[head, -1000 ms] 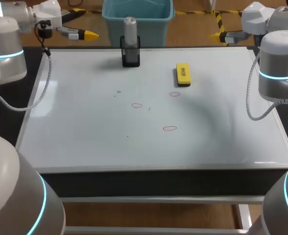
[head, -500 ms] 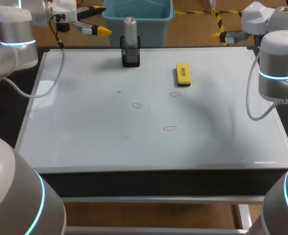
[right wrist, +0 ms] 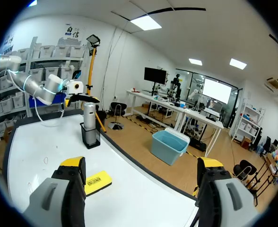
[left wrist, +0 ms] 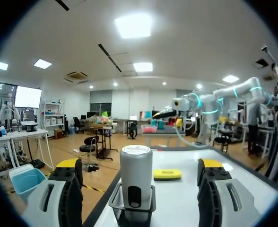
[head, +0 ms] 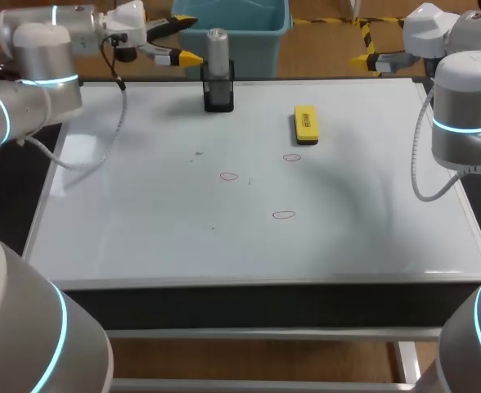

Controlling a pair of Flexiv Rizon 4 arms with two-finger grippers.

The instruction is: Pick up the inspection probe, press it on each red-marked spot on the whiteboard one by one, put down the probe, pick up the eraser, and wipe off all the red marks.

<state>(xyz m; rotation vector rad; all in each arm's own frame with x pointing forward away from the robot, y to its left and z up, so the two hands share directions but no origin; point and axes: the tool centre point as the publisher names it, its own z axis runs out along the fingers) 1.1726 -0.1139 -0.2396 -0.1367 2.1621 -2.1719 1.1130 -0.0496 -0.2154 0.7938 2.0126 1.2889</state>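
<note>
Red marks (head: 229, 176), three in all, dot the middle of the single whiteboard (head: 142, 237) that covers the table (head: 224, 301). Two lie side by side toward the far half and the third nearer the front.

One silver inspection probe (head: 217, 47) stands upright in one black mesh holder (head: 218, 95) at the far edge of the board. The holder's only content is the probe. One yellow eraser (head: 306, 124) lies flat to the right of the holder, just beyond the rightmost mark.

Two arms frame the scene. The left gripper (head: 191, 39) hangs above the far edge just left of the probe, fingers spread and holding nothing. In the left wrist view the probe stands straight ahead, centred between the two fingers but not touched by them. The right gripper (right wrist: 141, 163) hovers off the far right corner, well apart from everything, its fingers also wide apart and empty.

Over the last second the left arm has swung rightward along the far edge, from the far left corner to the probe's side. The right arm, probe, eraser and marks have not moved.
</note>
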